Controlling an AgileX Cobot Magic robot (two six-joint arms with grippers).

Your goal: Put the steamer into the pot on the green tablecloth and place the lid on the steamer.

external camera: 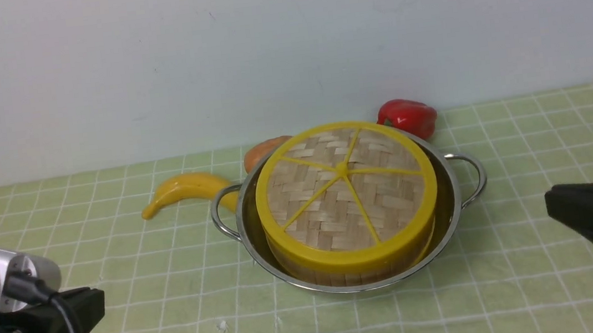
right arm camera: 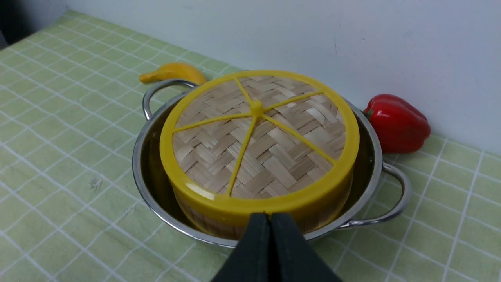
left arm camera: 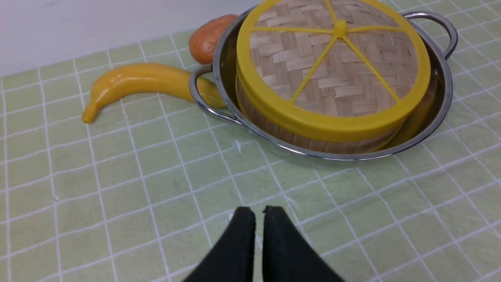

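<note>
Green tablecloth (external camera: 135, 274) under pot (external camera: 449, 210), lid (external camera: 345, 190) hiding steamer (external camera: 309, 274) contents; both pincers (left arm camera: 254, 211) (right arm camera: 270, 216) clenched, empty.

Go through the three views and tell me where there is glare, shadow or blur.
Front view: even, soft light; the arms at the lower corners look soft and dark, and the pot rim shows a thin bright highlight. Left wrist view: sharp on the lid; the left gripper fingertips are blurred. Right wrist view: a small glossy glare patch on the lid's yellow rim; the right gripper is out of focus.
</note>
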